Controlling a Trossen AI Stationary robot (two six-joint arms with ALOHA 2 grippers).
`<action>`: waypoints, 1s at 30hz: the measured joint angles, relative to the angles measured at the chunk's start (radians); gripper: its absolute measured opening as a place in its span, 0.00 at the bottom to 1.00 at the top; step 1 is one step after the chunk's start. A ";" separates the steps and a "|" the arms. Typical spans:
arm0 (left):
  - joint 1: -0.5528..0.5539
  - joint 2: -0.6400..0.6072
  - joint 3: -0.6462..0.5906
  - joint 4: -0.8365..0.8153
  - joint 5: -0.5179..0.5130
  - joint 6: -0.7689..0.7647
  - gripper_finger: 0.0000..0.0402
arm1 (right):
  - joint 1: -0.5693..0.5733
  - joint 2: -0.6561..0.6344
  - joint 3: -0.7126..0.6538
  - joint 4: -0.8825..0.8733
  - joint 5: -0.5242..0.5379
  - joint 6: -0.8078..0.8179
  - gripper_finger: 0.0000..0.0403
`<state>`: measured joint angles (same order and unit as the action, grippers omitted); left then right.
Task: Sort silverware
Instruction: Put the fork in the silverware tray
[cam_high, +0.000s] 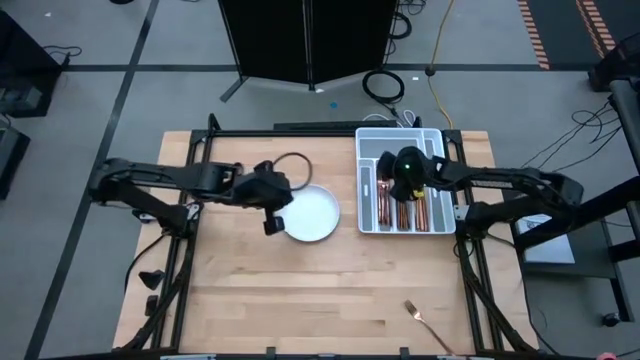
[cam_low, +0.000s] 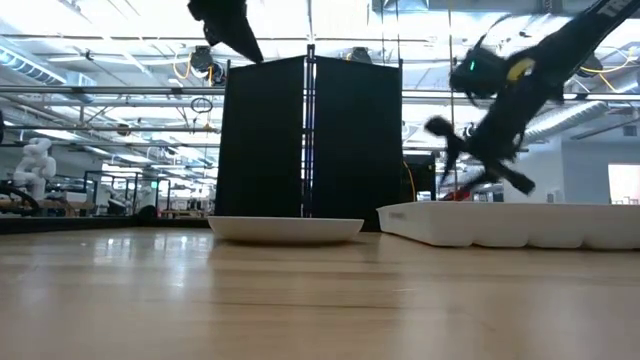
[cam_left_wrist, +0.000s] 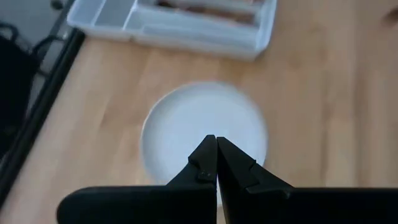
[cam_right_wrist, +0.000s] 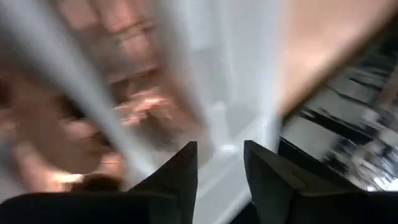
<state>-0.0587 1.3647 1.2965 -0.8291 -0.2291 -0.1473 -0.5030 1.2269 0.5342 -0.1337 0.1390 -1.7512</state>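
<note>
Copper silverware (cam_high: 405, 208) lies lengthwise in the compartments of the white divided tray (cam_high: 400, 133) at the table's far right. One more copper fork (cam_high: 427, 323) lies alone near the table's near right edge. My right gripper (cam_high: 389, 173) hangs open above the tray's left compartments, and its wrist view shows blurred copper pieces (cam_right_wrist: 124, 106) below the open fingers (cam_right_wrist: 221, 152). My left gripper (cam_high: 272, 224) is shut and holds nothing. It hovers over the left rim of the round white plate (cam_high: 312, 212), well above it in the low view (cam_low: 230, 25).
The plate (cam_left_wrist: 186, 124) sits on the table's far middle, just left of the tray (cam_left_wrist: 180, 31). A black cable loop (cam_high: 292, 165) hangs from my left wrist. Bare wood covers the table's near half, apart from the lone fork.
</note>
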 joint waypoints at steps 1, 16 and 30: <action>-0.001 -0.029 -0.035 0.047 0.008 -0.007 0.00 | 0.018 -0.030 0.008 -0.002 0.003 0.037 0.31; -0.114 -0.001 -0.532 1.287 0.312 0.209 0.00 | 0.623 -0.097 0.437 -0.457 0.048 1.846 0.30; -0.102 0.040 -0.546 1.283 0.310 0.469 0.00 | 1.085 0.365 0.722 -0.742 -0.251 2.958 0.30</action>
<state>-0.1612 1.4052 0.7502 0.4538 0.0812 0.3221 0.5820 1.5919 1.2562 -0.8761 -0.1124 1.2063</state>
